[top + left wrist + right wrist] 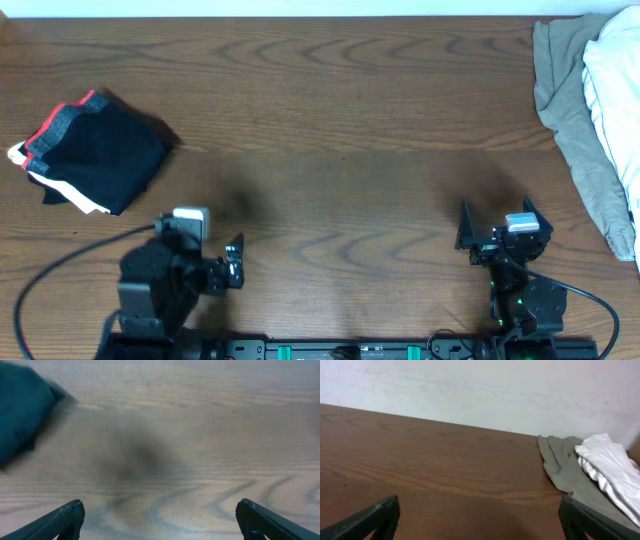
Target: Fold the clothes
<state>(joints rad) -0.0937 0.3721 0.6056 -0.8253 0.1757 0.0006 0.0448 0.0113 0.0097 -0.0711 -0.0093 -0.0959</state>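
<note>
Both arms sit at the near edge. Left gripper (159, 507) & right gripper (480, 502) are wide open w/ nothing in them. Trousers (105, 160) lie far left, a compact folded bundle on sth white (68, 192), so basically done imo. Grey/white heap (585, 120) is far right.

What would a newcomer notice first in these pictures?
The dark trousers, bundled with the red-edged waistband showing, lie at the table's left. A heap of grey-beige and white clothes sits at the right edge. The left pincer and right pincer hang open and empty near the front.
</note>
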